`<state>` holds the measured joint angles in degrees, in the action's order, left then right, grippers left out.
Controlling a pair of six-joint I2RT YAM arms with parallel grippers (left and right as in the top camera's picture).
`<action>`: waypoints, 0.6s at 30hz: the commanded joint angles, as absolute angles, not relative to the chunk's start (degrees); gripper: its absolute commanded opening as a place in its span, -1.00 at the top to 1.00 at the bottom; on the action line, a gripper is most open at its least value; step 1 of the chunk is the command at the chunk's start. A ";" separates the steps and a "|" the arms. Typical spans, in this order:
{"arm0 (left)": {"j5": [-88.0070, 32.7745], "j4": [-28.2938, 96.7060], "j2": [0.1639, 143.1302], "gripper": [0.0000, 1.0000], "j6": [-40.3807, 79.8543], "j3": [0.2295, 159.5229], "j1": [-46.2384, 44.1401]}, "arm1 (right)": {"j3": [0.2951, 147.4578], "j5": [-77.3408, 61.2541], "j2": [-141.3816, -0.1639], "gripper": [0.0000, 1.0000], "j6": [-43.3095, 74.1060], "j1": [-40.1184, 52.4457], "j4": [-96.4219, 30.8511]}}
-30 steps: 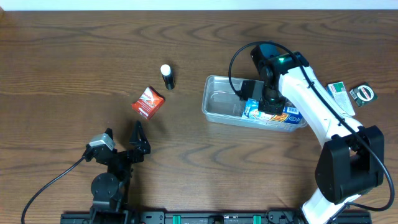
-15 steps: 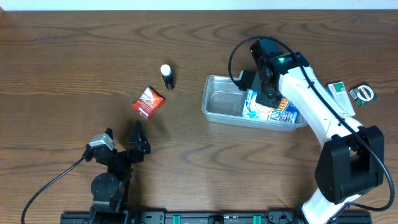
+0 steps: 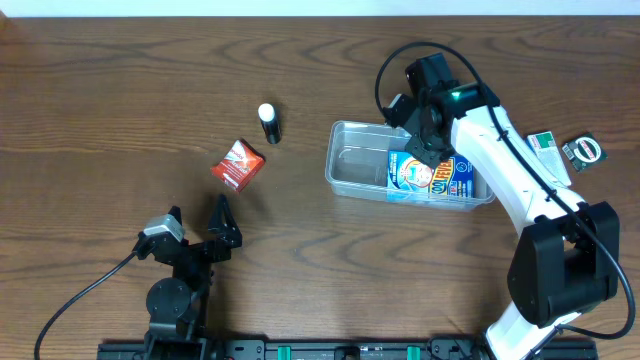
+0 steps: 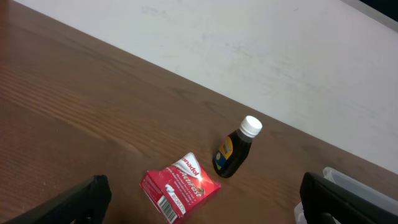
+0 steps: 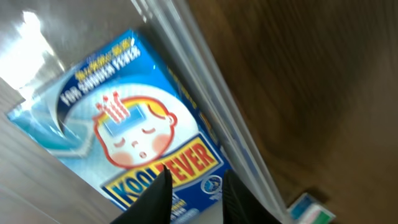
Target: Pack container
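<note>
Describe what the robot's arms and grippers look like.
The right arm has white shells, black joints, a green light and a looping black cable. The left arm and left gripper are black, with a silver block and a trailing black cable.

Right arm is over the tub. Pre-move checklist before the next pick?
1. Blue box inside the container: ok, it lies flat at the right end.
2. Right gripper free of the box: ok, the jaws stand slightly apart with nothing between them.
3. Left gripper ready: ok, wide open and empty.
4. Room left in the container: ok, its left half is bare.
5. Everything packed: not ok, the red box and the bottle lie on the table to the container's left.
6. Green-and-white box reachable: cannot tell, the right arm partly hides it.
</note>
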<state>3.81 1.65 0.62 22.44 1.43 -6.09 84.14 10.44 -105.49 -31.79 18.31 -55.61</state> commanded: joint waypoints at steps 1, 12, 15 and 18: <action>5.37 3.70 0.23 -0.96 21.52 0.23 -5.80 | 83.85 8.78 -105.56 0.53 -19.25 17.58 -54.70; 5.37 3.70 0.23 -0.96 21.52 0.23 -5.80 | 84.05 8.73 -104.88 0.63 -0.16 14.57 -53.10; 5.37 3.70 0.23 -0.96 21.54 0.23 -5.80 | 84.05 8.47 -103.11 0.68 0.89 13.58 -53.39; 5.37 3.70 0.23 -0.96 21.52 0.23 -5.80 | 84.07 8.03 -99.81 0.70 1.98 12.32 -54.26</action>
<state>3.81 1.65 0.62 22.44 1.43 -6.09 84.14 8.51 -104.29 -1.83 13.69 -53.78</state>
